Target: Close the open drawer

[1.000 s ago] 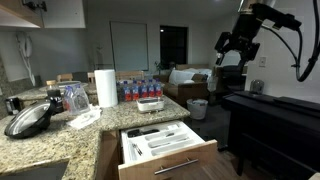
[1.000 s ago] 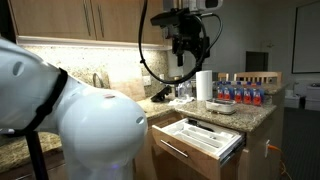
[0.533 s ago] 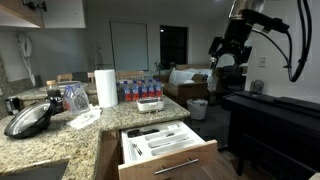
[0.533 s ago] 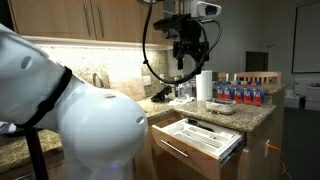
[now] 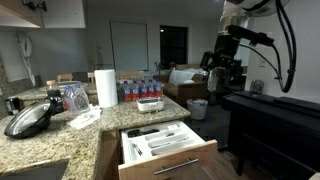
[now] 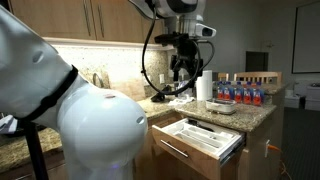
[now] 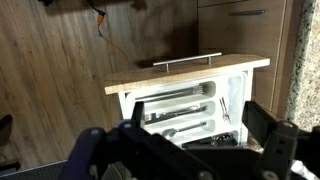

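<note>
The drawer [image 5: 168, 157] is a wide, shallow light-brown wooden drawer pulled open below the granite counter, with a silver bar handle [image 5: 183, 165] and a white cutlery tray [image 5: 157, 139] inside. It also shows in an exterior view [image 6: 197, 140] and in the wrist view [image 7: 190, 75], where the tray [image 7: 185, 110] holds cutlery. My gripper [image 5: 218, 68] hangs in the air well above and beyond the drawer, also seen in an exterior view [image 6: 184, 68]. Its fingers [image 7: 200, 135] are spread apart and empty.
A granite counter [image 5: 60, 135] carries a paper towel roll [image 5: 105, 87], several water bottles [image 5: 138, 88], a dark pan [image 5: 30, 118] and papers. A dark table [image 5: 275, 115] stands beside the drawer. Wooden cabinets [image 6: 80, 20] hang above. A wood floor [image 7: 50, 90] lies below.
My gripper has come down and moved toward the counter side, closer to the level above the open drawer. The drawer has not moved.
</note>
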